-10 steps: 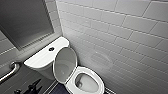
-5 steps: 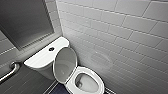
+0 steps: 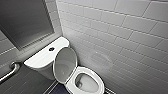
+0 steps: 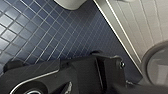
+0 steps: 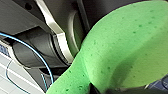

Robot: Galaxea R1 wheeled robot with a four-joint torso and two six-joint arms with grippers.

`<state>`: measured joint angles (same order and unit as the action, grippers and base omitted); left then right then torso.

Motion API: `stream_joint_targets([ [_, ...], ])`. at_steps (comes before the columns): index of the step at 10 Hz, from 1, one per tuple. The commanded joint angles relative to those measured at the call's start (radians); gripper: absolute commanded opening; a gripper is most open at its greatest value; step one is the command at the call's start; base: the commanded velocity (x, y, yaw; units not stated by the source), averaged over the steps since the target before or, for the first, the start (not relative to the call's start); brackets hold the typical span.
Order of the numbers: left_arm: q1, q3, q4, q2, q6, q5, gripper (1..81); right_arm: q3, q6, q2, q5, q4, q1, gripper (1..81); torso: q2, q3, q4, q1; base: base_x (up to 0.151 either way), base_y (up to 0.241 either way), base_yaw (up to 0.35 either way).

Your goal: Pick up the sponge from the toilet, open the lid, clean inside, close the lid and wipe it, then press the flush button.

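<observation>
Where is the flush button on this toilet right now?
In the head view, the flush button sits in the middle of the white tank top, just left of the raised lid.

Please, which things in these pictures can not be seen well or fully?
- Head view: the bowl is cut off by the lower edge.
- Head view: the flush button is too small for any detail.
- Right wrist view: the sponge runs past the edges; its whole shape is unseen.
- Left wrist view: the robot's dark plate covers much floor.
</observation>
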<state>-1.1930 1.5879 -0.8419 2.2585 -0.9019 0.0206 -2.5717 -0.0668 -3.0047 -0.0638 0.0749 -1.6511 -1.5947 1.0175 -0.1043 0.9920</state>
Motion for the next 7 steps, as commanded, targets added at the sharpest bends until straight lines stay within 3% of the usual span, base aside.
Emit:
stream_joint_targets([
  [1, -0.083, 0.007, -0.175, 0.087, 0.014, -0.236, 81.1, 0.012, 0.005, 0.011, 0.076, 0.032, -0.02, 1.0, 0.0, 0.0, 0.0, 0.0, 0.0, 0.0, 0.0],
  [2, -0.095, 0.044, -0.178, 0.134, 0.017, -0.312, 81.1, 0.021, 0.005, 0.017, 0.076, 0.034, -0.016, 1.0, 0.0, 0.0, 0.0, 0.0, 0.0, 0.0, 0.0],
  [7, -0.129, 0.129, -0.18, 0.216, 0.037, -0.32, 81.1, 0.041, 0.002, 0.03, 0.042, 0.029, -0.017, 1.0, 0.0, -0.001, 0.0, 0.0, 0.0, 0.0, 0.0],
])
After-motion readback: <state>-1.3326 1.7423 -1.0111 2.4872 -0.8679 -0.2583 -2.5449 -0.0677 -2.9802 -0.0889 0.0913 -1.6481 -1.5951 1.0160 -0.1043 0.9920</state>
